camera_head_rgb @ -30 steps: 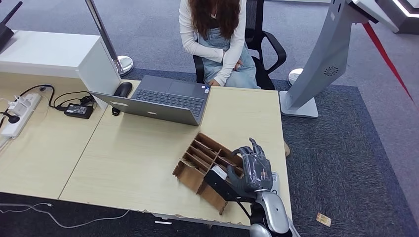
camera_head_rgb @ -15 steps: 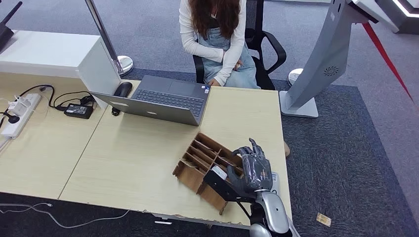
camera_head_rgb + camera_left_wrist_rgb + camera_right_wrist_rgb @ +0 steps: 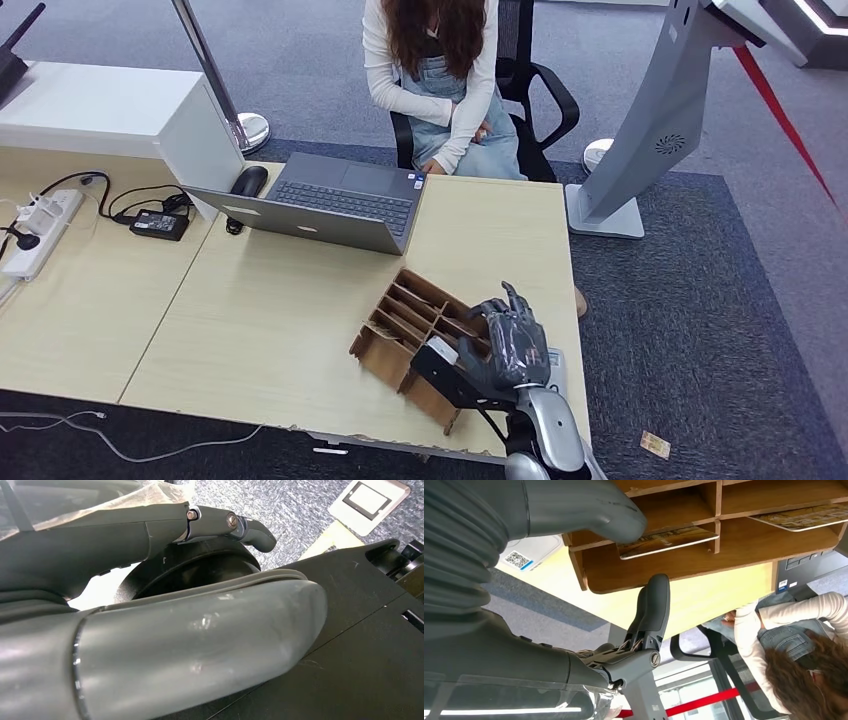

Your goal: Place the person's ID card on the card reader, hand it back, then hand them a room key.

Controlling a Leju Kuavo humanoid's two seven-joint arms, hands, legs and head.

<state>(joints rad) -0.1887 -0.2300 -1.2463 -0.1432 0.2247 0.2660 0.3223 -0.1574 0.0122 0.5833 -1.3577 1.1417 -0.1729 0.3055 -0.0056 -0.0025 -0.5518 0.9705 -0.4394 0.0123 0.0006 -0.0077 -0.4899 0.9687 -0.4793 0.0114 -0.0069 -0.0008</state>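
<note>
A brown wooden card organizer [image 3: 412, 330] sits at the table's front right, with room key cards [image 3: 666, 540] lying in its slots. My right hand [image 3: 508, 343] hovers over its right end with fingers spread. In the right wrist view the thumb [image 3: 621, 522] touches the edge of one card, while a finger [image 3: 654, 600] stays outside the organizer's wall, so the card is not gripped. A white flat device with a QR sticker [image 3: 531, 552] lies on the table beside the organizer [image 3: 684, 570]. My left hand [image 3: 200, 630] holds nothing, thumb and fingers apart. The person [image 3: 440, 80] sits across the table.
An open grey laptop [image 3: 320, 205] stands at the table's far side, with a mouse [image 3: 248, 181], a power brick [image 3: 160, 224] and a power strip [image 3: 35, 230] to its left. A grey kiosk stand [image 3: 650, 120] is on the carpet at right. A small card-like piece [image 3: 655, 444] lies on the floor.
My right hand has eased slightly down and left toward the organizer, its thumb closing in on a card. The person has not moved.
</note>
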